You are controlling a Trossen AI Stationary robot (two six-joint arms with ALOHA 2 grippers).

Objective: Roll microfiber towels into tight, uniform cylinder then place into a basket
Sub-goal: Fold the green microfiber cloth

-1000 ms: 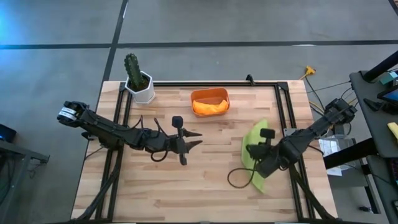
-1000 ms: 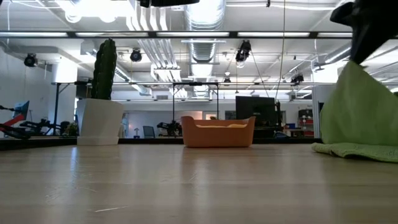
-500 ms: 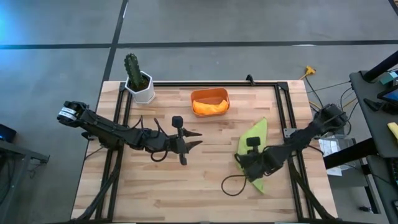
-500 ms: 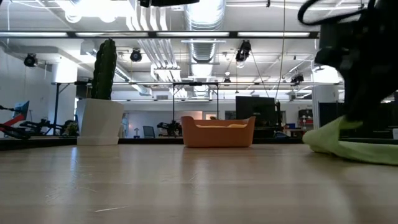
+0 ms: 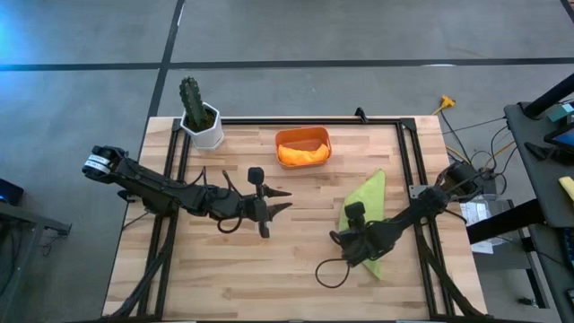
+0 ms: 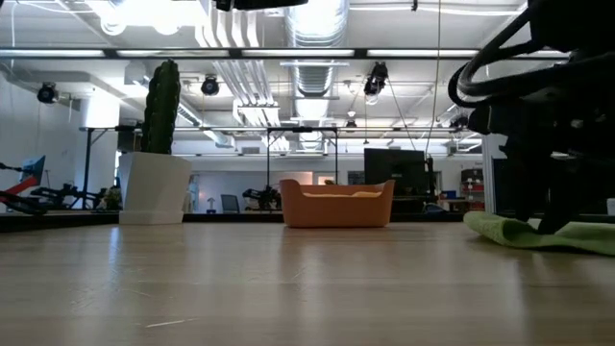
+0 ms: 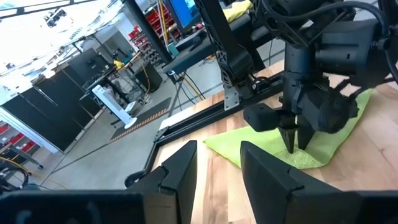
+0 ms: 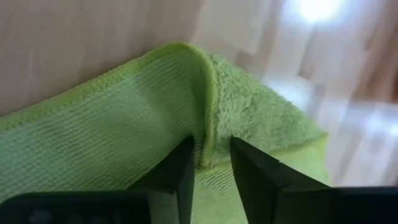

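Both right gripper jaws, narrowly parted, stand at a fold of the green towel.

Wooden table carries cactus pot, basket, green towel.

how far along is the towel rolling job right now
Done: the orange towel lies in the basket. In hand: the right hand is down on the green towel, a fold of it between its fingers; the towel lies unrolled. Left: rolling and basketing it. The left hand waits mid-table.
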